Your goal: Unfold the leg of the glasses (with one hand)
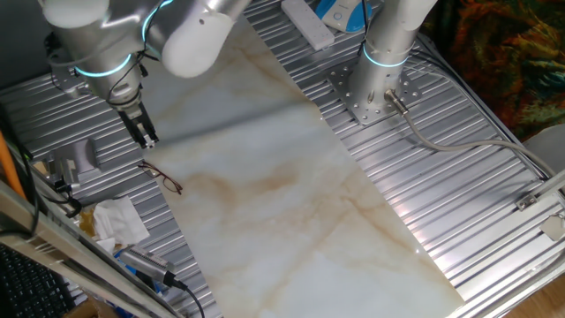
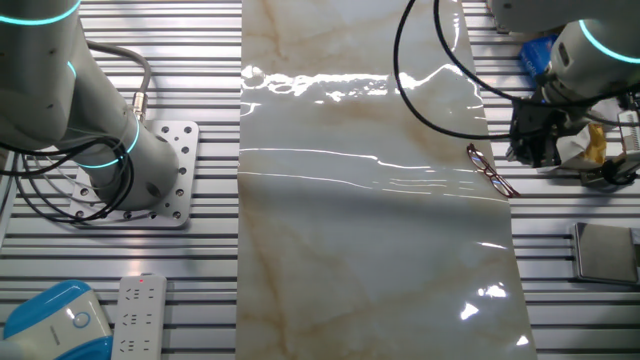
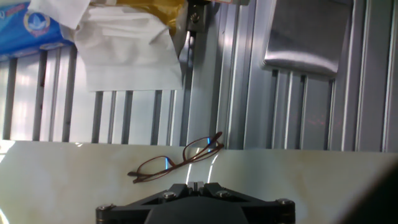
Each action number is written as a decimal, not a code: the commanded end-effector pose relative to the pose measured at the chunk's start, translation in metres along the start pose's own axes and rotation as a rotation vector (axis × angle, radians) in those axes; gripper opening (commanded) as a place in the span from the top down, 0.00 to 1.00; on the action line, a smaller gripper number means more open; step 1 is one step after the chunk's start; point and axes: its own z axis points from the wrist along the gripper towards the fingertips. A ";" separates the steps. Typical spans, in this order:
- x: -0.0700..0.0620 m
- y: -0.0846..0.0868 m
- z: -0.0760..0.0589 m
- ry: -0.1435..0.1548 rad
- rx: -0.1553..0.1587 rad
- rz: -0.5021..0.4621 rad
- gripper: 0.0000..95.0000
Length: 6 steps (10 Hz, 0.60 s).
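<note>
Gripper (image 1: pixel 146 139) hovers above the bench (image 1: pixel 291 203), fingers appear together, holding nothing. Just beyond it, glasses (image 3: pixel 177 160) lie folded at the marble slab's edge, touching nothing else. Judgement: descend slowly, catch one thin leg only, swing it outward without dragging the frame off.

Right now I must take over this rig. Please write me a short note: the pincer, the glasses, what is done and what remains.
Pincer: shut, holding nothing, hanging above the marble mat's edge, apart from the glasses.
Glasses: flat on the mat's edge beside the slatted table, near the tissue. Whether a leg is already open, I cannot tell.
Done: nothing visible.
Left: open the pincer, come down, catch the leg, swing it out.
</note>
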 end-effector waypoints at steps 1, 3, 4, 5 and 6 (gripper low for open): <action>-0.002 0.000 0.000 0.014 -0.037 0.013 1.00; -0.002 0.000 -0.001 0.014 -0.053 0.011 1.00; -0.002 0.000 -0.001 0.014 -0.055 0.011 1.00; -0.002 0.000 -0.001 0.014 -0.056 0.013 1.00; -0.002 0.000 -0.001 0.013 -0.056 0.014 1.00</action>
